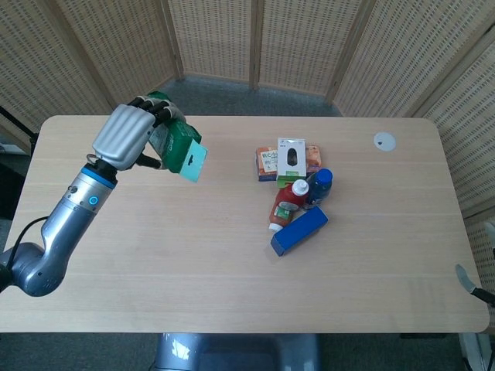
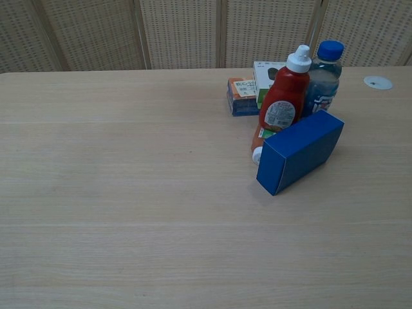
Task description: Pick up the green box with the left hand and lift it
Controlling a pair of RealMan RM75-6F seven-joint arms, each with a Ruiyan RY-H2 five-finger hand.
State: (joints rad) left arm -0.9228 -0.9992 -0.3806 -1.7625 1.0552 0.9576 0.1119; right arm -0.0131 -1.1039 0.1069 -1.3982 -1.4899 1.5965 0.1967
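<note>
Aloft, left hand (image 1: 124, 137) gripping green box (image 1: 179, 147), above table (image 1: 155, 255)

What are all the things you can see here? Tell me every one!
Green box: 1, green with a light teal end, held up above the table's far left part.
Ketchup bottle: 1, red with a white cap, standing in the cluster right of centre.
Second red bottle: 1, red with a white cap, lying beside the blue box.
Water bottle: 1, clear with a blue cap, behind the blue box.
Blue box: 1, blue, at the front of the cluster.
Orange box: 1, orange and blue, at the back.
Mouse package: 1, white with a black mouse, on the orange box.
White disc: 1, far right of the table.
Table: 1, light wood.
Left hand: 1, grey, holding the green box.
</note>
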